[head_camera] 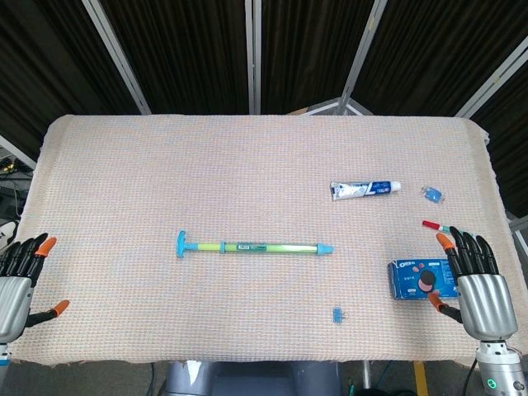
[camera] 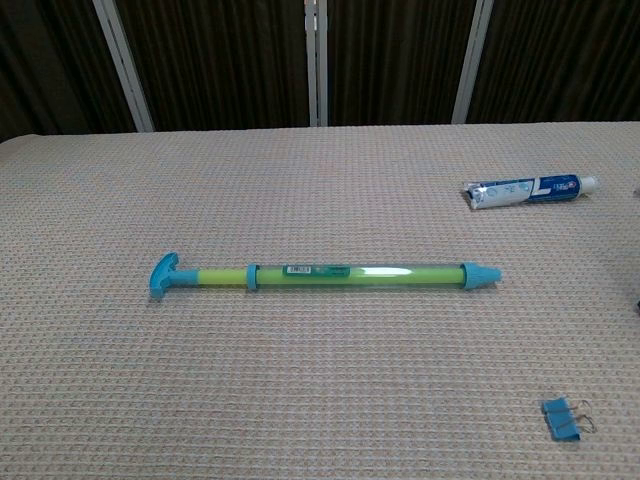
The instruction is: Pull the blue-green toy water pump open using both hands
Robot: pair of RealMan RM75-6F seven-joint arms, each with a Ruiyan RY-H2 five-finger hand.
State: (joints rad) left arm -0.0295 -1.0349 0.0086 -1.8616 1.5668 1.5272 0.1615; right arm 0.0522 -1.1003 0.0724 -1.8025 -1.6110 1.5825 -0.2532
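One pump (head_camera: 254, 247), one toothpaste tube (head_camera: 365, 190), one cookie box (head_camera: 421, 279), two clips (head_camera: 338, 315) (blue).

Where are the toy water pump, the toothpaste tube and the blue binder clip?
toy water pump (camera: 350, 273): chest view, middle of clear barrel.
toothpaste tube (camera: 525, 190): chest view, middle of tube body.
blue binder clip (camera: 562, 418): chest view, blue clip body.

Cloth-covered tabletop (head_camera: 264, 165) against dark curtained backdrop.
Beige woven cloth (camera: 320, 180) with a waffle texture covers the whole tabletop, edges slightly rumpled at the far corners. Behind it hang dark pleated curtains (head_camera: 198, 49), split by pale grey metal poles (head_camera: 254, 54), some upright, some slanted. Light is even and soft, shadows faint. Dark floor with cables shows at far left in the head view, a yellow strip near the bottom edge.
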